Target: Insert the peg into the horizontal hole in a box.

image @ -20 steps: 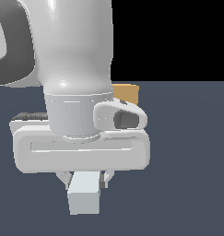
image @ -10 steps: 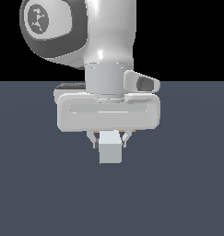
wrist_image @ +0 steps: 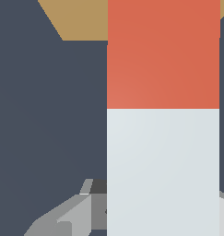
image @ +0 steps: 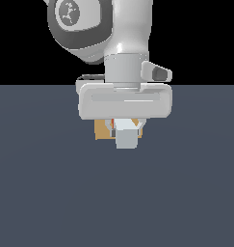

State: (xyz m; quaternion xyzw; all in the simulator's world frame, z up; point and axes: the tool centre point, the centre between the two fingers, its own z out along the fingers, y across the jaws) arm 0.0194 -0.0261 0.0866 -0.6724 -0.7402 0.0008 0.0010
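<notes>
My gripper (image: 125,129) is shut on the peg (image: 126,137), whose pale grey-white end faces the exterior camera. In the wrist view the peg (wrist_image: 163,161) fills most of the right half, pale near the fingers (wrist_image: 69,216) and orange-red at its far end, which points at the tan box (wrist_image: 83,18). In the exterior view the box (image: 102,131) shows as a tan strip right behind the gripper and peg. The hole is hidden behind the peg and gripper in both views.
The dark blue-grey floor (image: 51,193) spreads all around. The arm's white links (image: 123,34) rise above the gripper against a black background.
The arm has moved away from the exterior camera with the peg held. The gripper looks smaller and higher in the frame, and the box, hidden half a second ago, shows just behind it.
</notes>
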